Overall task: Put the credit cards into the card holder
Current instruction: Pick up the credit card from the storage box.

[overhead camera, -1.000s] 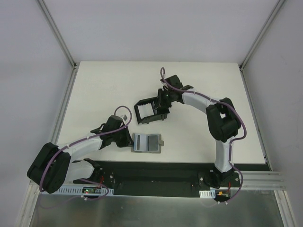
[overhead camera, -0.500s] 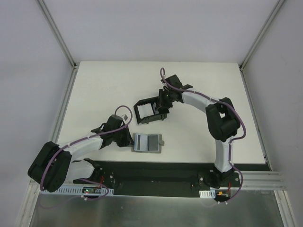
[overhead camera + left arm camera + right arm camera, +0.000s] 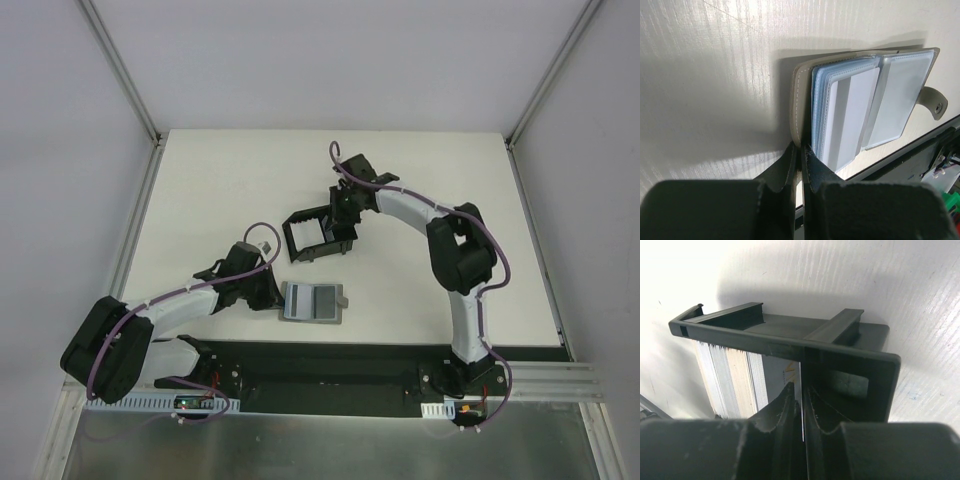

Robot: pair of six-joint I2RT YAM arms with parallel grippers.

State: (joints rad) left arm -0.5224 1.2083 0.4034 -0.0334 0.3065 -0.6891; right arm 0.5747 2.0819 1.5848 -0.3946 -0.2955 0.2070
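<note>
Right wrist view: the right tool (image 3: 801, 407) is nearly closed on a credit card (image 3: 800, 371), held upright and edge-on, evidently for slotting into the card holder (image 3: 790, 342) at frame centre on the counter (image 3: 920, 300). The left tool (image 3: 801, 160) is clamped on the grey wallet (image 3: 798, 100), probably to steady it. No writing is legible.

White table (image 3: 200, 180) between pale grey walls (image 3: 60, 150).
</note>
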